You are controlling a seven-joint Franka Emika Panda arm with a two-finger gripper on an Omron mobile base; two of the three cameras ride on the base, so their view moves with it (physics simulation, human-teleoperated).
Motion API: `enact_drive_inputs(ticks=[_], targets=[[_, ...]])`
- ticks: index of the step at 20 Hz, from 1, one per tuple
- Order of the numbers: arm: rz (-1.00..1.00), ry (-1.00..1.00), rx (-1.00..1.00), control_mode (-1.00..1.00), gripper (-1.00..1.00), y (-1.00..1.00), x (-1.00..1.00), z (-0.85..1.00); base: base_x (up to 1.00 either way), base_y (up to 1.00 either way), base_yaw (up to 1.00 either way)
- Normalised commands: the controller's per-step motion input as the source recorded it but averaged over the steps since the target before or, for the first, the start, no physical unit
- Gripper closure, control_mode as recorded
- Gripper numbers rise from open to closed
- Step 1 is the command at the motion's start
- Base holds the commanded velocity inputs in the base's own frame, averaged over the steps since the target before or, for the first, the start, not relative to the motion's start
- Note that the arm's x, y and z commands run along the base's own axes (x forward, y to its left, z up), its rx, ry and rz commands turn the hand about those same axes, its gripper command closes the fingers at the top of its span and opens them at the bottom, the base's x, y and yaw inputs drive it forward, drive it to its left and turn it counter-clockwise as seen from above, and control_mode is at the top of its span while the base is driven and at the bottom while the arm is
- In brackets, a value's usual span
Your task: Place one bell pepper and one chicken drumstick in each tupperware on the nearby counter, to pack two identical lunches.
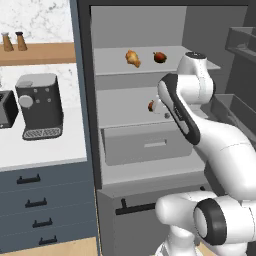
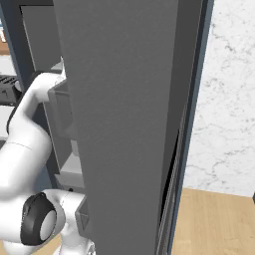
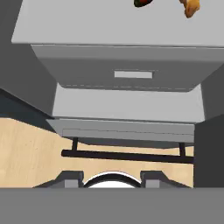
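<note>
Open fridge shelves are facing the robot, whose gripper (image 3: pixel 112 181), jaws wide open with nothing between them, is pointing down over the drawer front. Beyond it on the middle shelf, a bell pepper (image 3: pixel 143 2) is sitting beside a chicken drumstick (image 3: pixel 190 7), whose long axis is running roughly toward the shelf's front; another pair is lying farther up on the top shelf.

You're looking at a glossy white arm (image 1: pixel 220 145) built of fat rounded links, with dark bands and black rings at its joints. A grey-centred round cap (image 1: pixel 207 221) closes the big lower joint. Its smooth shell (image 2: pixel 22 154) carries no cables, screws or markings.
</note>
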Motion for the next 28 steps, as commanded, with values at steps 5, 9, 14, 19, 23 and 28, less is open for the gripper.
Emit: enact_drive_inputs(ticks=[5, 9, 14, 19, 23, 28], targets=[[0.05, -0.04, 0.00, -1.00, -1.00, 0.05, -0.45, 0.00, 0.00, 0.00, 0.00], [0.07, -0.53, 0.00, -1.00, -1.00, 0.11, -0.96, 0.38, 0.00, 0.00, 0.00], [0.11, -0.56, 0.00, -1.00, -1.00, 0.07, -0.57, 1.00, 0.00, 0.00, 0.00], [0.05, -0.51, 0.00, -1.00, -1.00, 0.08, -0.18, 0.96, 0.00, 0.00, 0.00], [0.00, -0.30, 0.07, -1.00, -1.00, 0.00, 0.00, 0.49, 0.00, 0.00, 0.00], [0.00, -0.02, 0.06, -1.00, -1.00, 0.02, 0.40, 0.46, 0.00, 0.00, 0.00]])
